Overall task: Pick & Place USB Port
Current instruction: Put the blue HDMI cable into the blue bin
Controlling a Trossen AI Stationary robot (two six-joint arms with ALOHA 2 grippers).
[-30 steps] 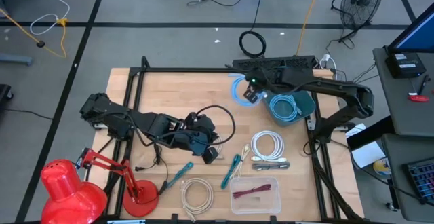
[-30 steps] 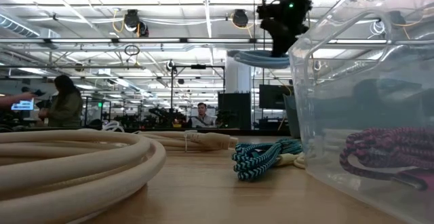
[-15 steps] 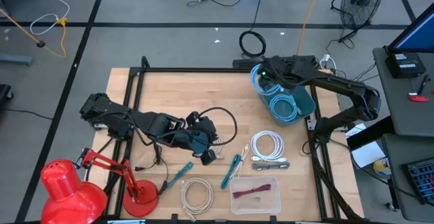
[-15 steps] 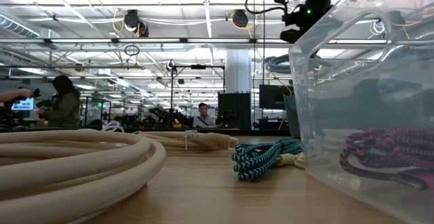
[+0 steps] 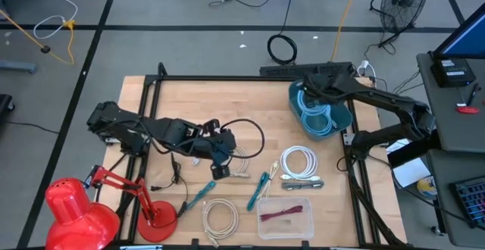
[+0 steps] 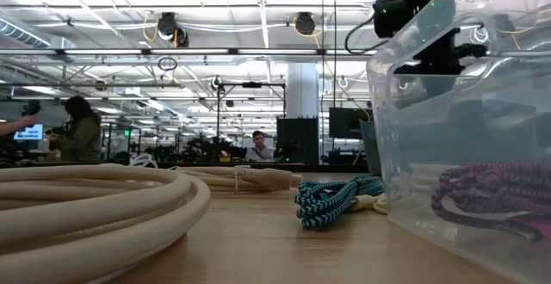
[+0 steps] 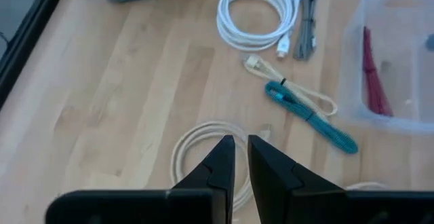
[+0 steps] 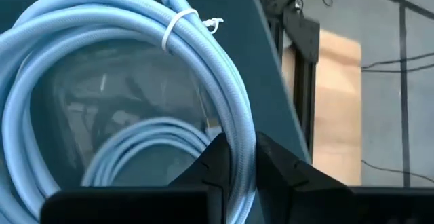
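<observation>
My right gripper point(image 8: 239, 141) is shut on a light blue coiled cable point(image 8: 135, 41) bound with a white tie. It holds the coil over the teal bin point(image 5: 341, 117) at the table's far right, where another blue coil point(image 5: 317, 123) lies inside. My left gripper point(image 7: 240, 141) hangs slightly open and holds nothing near the table's middle point(image 5: 221, 168). It stands above a cream coiled cable point(image 7: 196, 149) lying flat on the wood. My right gripper pinches the coil's bundled strands point(image 8: 239, 119) between its two fingers, on one side of the loop. The fingers slant down from above and lie across the strands. The loop stretches ahead of the fingers over the bin's inside; whether it touches the bin I cannot tell.
A white coil point(image 5: 299, 161) and a grey bundled cable lie right of centre. Two teal bundles point(image 5: 260, 189) point(image 5: 198, 197), a cream coil point(image 5: 220, 216) and a clear box point(image 5: 286, 218) with a red cable lie near the front edge. A red lamp point(image 5: 76, 208) stands front left.
My right gripper has carried the light blue coil toward the table's right edge and downward, from beside the bin's left rim to over the bin, rolling as it went. My left gripper has rolled and shifted a little toward the left, uncovering a cream cable beside it.
</observation>
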